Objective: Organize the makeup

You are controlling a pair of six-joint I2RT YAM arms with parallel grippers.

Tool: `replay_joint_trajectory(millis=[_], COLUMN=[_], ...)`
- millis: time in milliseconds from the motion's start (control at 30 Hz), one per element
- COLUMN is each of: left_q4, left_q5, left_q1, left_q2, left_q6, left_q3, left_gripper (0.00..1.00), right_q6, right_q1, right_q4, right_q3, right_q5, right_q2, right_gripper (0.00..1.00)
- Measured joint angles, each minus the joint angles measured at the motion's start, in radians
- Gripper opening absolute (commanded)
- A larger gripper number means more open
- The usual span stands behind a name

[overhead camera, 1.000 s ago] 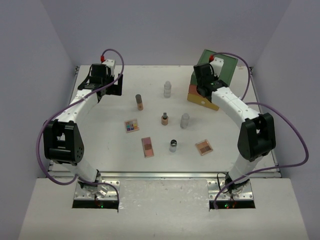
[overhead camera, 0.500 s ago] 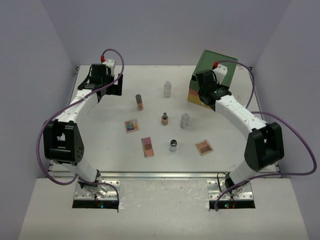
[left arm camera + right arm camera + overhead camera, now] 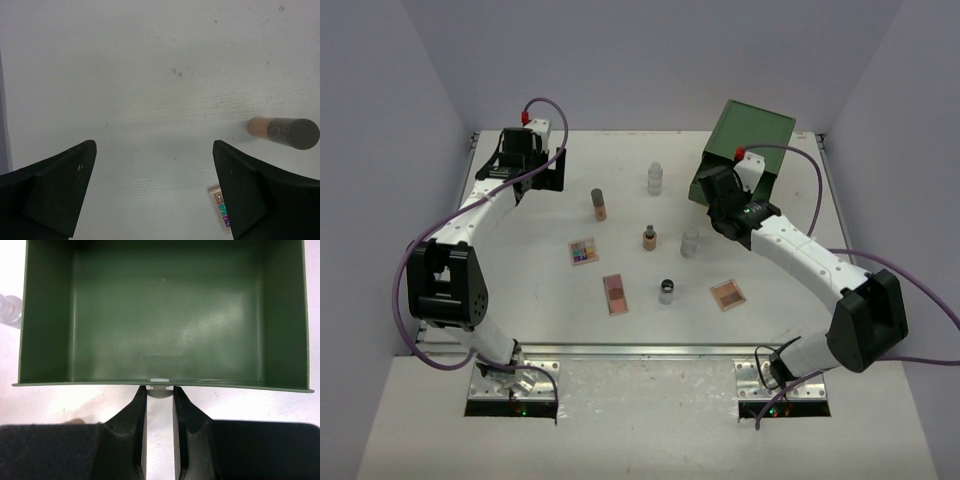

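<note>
The makeup stands loose on the white table: a clear bottle (image 3: 655, 178), a tan tube (image 3: 599, 204), a short tan tube (image 3: 649, 238), a second clear bottle (image 3: 690, 241), a dark-capped bottle (image 3: 666, 290), a multicolour palette (image 3: 583, 251) and two pink-brown palettes (image 3: 616, 293) (image 3: 727, 293). My right gripper (image 3: 712, 188) (image 3: 160, 395) is shut on the small knob (image 3: 160, 391) of the empty green drawer (image 3: 165, 315) (image 3: 745, 140). My left gripper (image 3: 546, 172) (image 3: 154, 145) is open and empty at the far left, with the tan tube (image 3: 285, 133) and the multicolour palette (image 3: 220, 205) to its right.
The green drawer sits at the far right of the table and covers the orange and yellow parts of its box. A clear bottle (image 3: 9, 310) shows just left of the drawer's wall. Grey walls close in the table at the back and both sides.
My right gripper has pulled the green drawer out toward the middle of the table; the orange and yellow parts of the box no longer show. The left arm has not moved.
</note>
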Motion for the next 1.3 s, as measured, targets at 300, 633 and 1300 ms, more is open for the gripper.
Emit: replay_joint_trajectory(millis=[300,633,1300], left_q4=[0.000,-0.008,-0.032], left_q5=[0.013,0.043,0.067], left_q1=[0.000,0.000,0.000], left_q2=[0.000,0.000,-0.017], left_q6=[0.000,0.000,0.023], left_q3=[0.000,0.000,0.000], left_gripper=[1.00,1.00,1.00], right_q6=[0.011,-0.090,-0.753], right_q1=[0.025,0.030,0.100], right_q4=[-0.041,-0.027,0.381], right_q3=[-0.035,-0.037,-0.760], right_q5=[-0.035,-0.182,-1.008], right_q2=[-0.050,-0.086,-0.585], right_gripper=[0.18,0.91,0.99])
